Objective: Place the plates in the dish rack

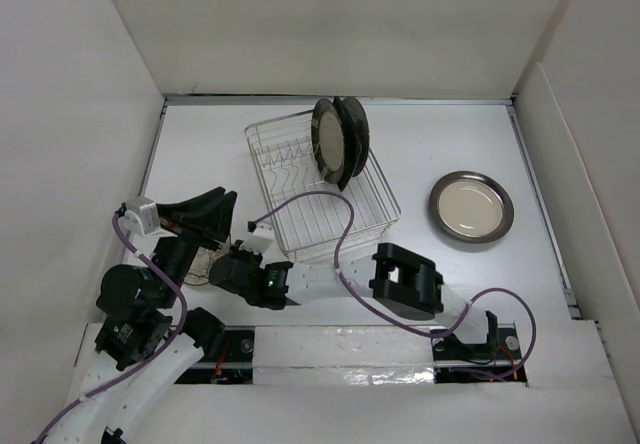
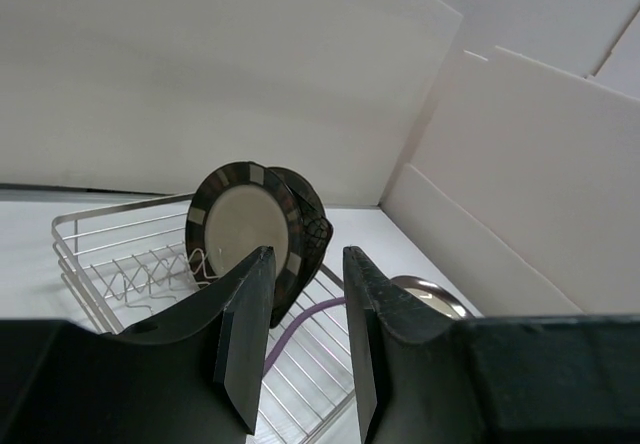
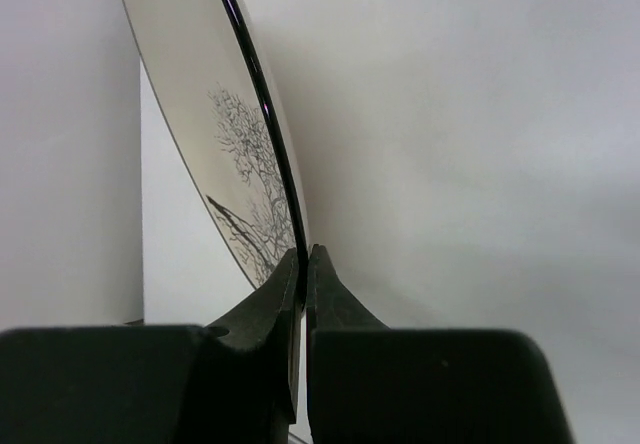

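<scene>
Roughly halfway, you are pinching a fourth plate (image 3: 200,94) by its rim in the right gripper (image 3: 303,259) off the rack's (image 1: 300,229) near-left corner, the left gripper (image 2: 305,344) hanging spread and empty, three plates (image 1: 338,142) standing at the rack's far end, a fifth plate (image 1: 471,207) lying right of it.

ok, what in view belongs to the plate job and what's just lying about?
Job: dish rack; three plates standing in it; cream-centred plate flat on the table; tree-patterned plate clamped in right pincer.
Not job: purple cable looping over the rack; white walls.
</scene>
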Robot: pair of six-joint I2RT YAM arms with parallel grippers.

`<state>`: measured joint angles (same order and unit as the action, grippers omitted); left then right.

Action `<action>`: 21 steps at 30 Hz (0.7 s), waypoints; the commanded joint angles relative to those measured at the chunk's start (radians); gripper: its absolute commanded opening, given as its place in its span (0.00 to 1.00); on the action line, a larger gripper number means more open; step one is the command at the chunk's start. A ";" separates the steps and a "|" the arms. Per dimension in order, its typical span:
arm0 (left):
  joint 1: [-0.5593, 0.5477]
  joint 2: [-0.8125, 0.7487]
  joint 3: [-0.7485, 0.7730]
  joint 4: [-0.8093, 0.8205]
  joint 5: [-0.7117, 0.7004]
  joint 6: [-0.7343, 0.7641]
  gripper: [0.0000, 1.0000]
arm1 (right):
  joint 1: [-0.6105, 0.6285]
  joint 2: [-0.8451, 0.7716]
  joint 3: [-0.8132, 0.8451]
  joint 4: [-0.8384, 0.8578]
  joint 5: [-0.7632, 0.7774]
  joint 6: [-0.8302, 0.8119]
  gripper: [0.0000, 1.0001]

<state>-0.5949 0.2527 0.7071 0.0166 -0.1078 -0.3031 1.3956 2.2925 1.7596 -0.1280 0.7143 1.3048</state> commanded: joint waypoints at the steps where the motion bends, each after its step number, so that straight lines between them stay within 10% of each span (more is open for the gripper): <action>1: -0.006 -0.016 0.029 0.032 -0.029 0.019 0.30 | 0.002 -0.120 -0.060 0.100 0.189 -0.270 0.00; 21: -0.006 -0.020 0.215 0.017 -0.116 0.042 0.30 | -0.092 -0.559 -0.347 0.625 0.125 -0.757 0.00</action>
<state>-0.5949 0.2379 0.8894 -0.0116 -0.2119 -0.2707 1.3483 1.8568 1.4147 0.2134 0.8043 0.5804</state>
